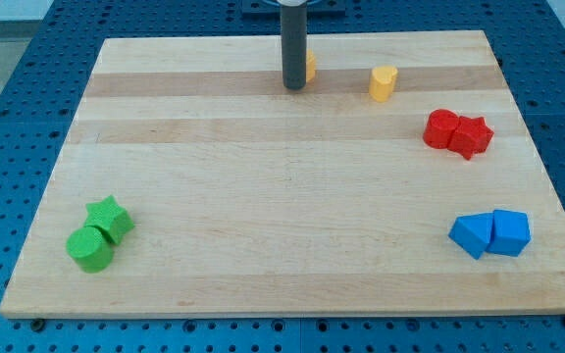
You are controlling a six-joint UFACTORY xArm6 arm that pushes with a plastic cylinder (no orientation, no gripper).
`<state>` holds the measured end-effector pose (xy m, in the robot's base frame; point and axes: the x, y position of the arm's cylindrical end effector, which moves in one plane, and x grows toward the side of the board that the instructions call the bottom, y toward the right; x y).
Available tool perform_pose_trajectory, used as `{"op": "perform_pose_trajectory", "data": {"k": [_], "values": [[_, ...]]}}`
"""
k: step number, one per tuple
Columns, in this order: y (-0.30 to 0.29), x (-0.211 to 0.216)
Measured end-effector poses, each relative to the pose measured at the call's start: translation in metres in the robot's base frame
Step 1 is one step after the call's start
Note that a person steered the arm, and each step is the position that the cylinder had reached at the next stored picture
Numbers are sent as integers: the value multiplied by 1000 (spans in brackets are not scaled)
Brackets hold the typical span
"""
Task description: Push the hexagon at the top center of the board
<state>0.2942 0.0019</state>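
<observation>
A yellow block (310,67), presumably the hexagon, sits at the top center of the wooden board (263,176); the rod hides most of it, so only its right edge shows. My tip (293,86) rests on the board right against that block's left side, in front of it. A second yellow block (384,82), heart-like in shape, stands apart to the right of it.
Two red blocks (457,132) touch each other at the view's right. Two blue blocks (490,233) sit together at the lower right. A green star (110,218) and a green cylinder (89,248) touch at the lower left.
</observation>
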Motion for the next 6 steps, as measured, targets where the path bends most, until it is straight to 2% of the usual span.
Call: {"op": "perform_pose_trajectory", "data": {"k": [1,3,6], "values": [[4,-4],[54,-7],[37,-34]]}}
